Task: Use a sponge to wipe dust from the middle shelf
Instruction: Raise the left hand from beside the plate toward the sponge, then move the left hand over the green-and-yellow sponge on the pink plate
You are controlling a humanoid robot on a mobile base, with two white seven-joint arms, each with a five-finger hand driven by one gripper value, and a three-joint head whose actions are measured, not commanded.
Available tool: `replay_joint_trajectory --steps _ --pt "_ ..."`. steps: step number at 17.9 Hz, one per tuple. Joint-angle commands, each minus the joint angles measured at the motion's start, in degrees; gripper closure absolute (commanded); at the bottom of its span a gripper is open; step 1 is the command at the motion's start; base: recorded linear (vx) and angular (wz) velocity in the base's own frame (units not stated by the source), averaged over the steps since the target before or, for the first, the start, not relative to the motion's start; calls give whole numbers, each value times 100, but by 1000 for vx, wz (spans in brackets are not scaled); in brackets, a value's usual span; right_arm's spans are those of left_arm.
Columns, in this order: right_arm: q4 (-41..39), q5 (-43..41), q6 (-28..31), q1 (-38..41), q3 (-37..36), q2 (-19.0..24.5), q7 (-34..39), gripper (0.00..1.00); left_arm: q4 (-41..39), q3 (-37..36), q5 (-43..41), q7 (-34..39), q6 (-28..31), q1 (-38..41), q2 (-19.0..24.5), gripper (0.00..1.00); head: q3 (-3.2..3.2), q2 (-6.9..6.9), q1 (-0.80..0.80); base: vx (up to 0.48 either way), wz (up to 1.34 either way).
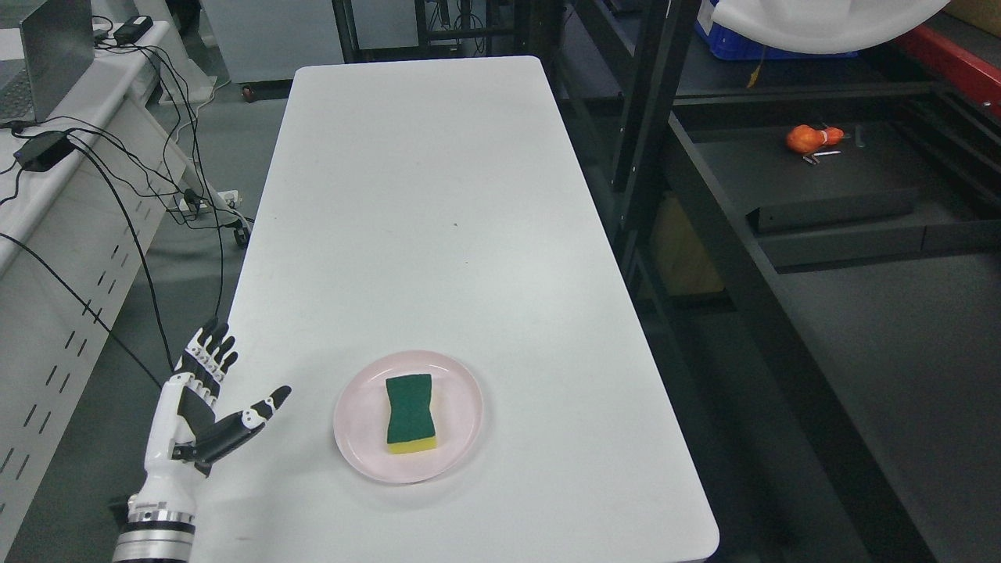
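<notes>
A: Head view, and the long white desk [438, 234] runs away from us up the middle. Near its close end sits a round pink plate [353, 438].

B: And the plate is carrying exactly one thing: the sponge [410, 422], dark green scrub face up, a yellow foam layer showing along its near edge. It lies flat, pinched at the waist, well inside the rim.

A: Over at the lower left, the left robot hand [199, 407] comes in from the bottom corner. White and black fingers [209, 352] spread upward, thumb angled out toward the plate. Released, grasping nothing.

B: Agreed, wide open. It sits at the desk's left edge, near the plate but clearly apart from it, with bare desk between thumb tip and rim.

A: No right robot hand showing anywhere.

B: To the right, a dark metal shelf rack [649, 117], black uprights and flat dark shelf boards. On one board, far right and well away from the sponge, lies a small orange object [809, 138]; I can't tell what it is.

A: A blue crate [735, 43] sits up at the top behind the rack; its contents are hidden.

B: On the left, a second pale bench [70, 195] with black cables [156, 180] trailing down to the floor and a power brick [43, 150] on top.
</notes>
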Motion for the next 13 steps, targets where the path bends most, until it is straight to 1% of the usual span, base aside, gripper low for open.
replay_joint_trajectory --steps 1,2,3,4,5,6,7,8,9,11,13 --pt "-100 0 423 -7 0 -100 4 0 345 -18 -95 -840 -208 -670 835 1 0 0 0 0 0" --pt "-100 0 414 -7 0 -100 4 0 371 -70 -235 -1000 -374 -838 984 1 0 0 0 0 0" --pt "-100 0 414 2 0 -100 4 0 432 -288 -524 -1089 -602 -961 1194 1 0 0 0 0 0" --pt "-100 0 414 2 0 -100 4 0 494 -517 -875 -1134 -883 -1058 1371 1 0 0 0 0 0" --pt "-100 0 414 -7 0 -100 4 0 503 -728 -1444 -1143 -1207 -1172 1512 1 0 0 0 0 0" --pt "-100 0 414 2 0 -100 4 0 512 -756 -1971 -1160 -1402 -1217 1556 1 0 0 0 0 0" --pt "-100 0 423 2 0 -100 4 0 581 -791 -2708 -1291 -1639 -1278 1592 1 0 0 0 0 0" --pt "-100 0 423 2 0 -100 4 0 634 -800 -3141 -1588 -1989 -1436 1679 1 0 0 0 0 0" --pt "-100 0 414 2 0 -100 4 0 731 -800 -3511 -2009 -2349 -1594 1750 2 0 0 0 0 0" --pt "-100 0 414 2 0 -100 3 0 898 -791 -4302 -2713 -2843 -1910 1794 3 0 0 0 0 0" --pt "-100 0 423 -7 0 -100 4 0 1126 -791 -4726 -2883 -3239 -2122 1829 2 0 0 0 0 0"
